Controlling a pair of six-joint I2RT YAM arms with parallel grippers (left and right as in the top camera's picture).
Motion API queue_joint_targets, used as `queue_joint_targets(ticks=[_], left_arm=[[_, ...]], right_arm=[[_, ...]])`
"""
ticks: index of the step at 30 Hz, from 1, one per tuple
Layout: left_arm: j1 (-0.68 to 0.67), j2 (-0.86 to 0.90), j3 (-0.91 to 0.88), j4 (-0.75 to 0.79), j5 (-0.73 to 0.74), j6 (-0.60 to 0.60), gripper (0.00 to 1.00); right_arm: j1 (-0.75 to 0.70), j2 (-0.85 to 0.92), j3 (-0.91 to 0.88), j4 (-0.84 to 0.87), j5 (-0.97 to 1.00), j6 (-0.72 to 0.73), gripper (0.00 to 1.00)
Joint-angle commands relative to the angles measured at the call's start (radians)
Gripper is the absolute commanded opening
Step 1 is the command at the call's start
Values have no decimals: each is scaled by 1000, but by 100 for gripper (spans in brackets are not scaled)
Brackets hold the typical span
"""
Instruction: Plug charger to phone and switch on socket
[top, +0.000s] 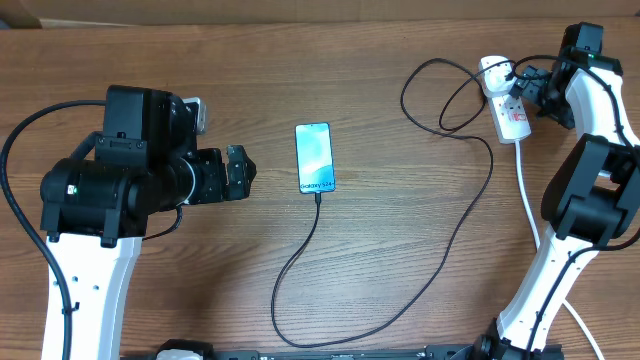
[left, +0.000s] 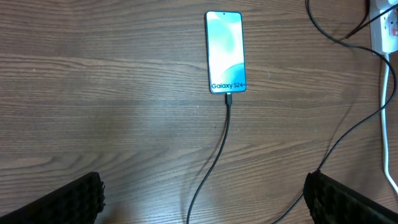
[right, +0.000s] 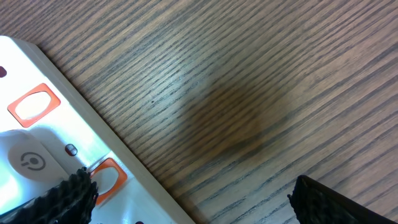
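Observation:
The phone (top: 314, 158) lies face up in the middle of the table, its cyan screen (left: 225, 53) lit. The charger's small tip sits in its near end (left: 228, 98). The thin black charger cable (top: 452, 255) sweeps round the front of the table and loops up to the socket (top: 507, 103), a white power strip at the far right. My left gripper (top: 240, 172) hovers open left of the phone, its fingers (left: 68, 202) wide apart above the cable. My right gripper (top: 528, 92) is open over the socket, one finger (right: 62, 199) above its orange-framed switches (right: 34, 104).
A thick white cord (top: 525, 190) runs from the socket toward the table's front right, beside my right arm's base. It also shows at the right edge of the left wrist view, the white cord (left: 385, 112). Bare wood table (right: 249, 93) lies between the right fingers.

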Motion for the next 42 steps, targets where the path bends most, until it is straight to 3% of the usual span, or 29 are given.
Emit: queue_joint_targets(ticks=[1,42], left_arm=[[-3,-10,-2,-2,9,12,100],[-3,-10,-2,0,2,12,100]], right_arm=[[4,11,18,6,-47,4,100],[4,47,18,-23,-83,-59,100]])
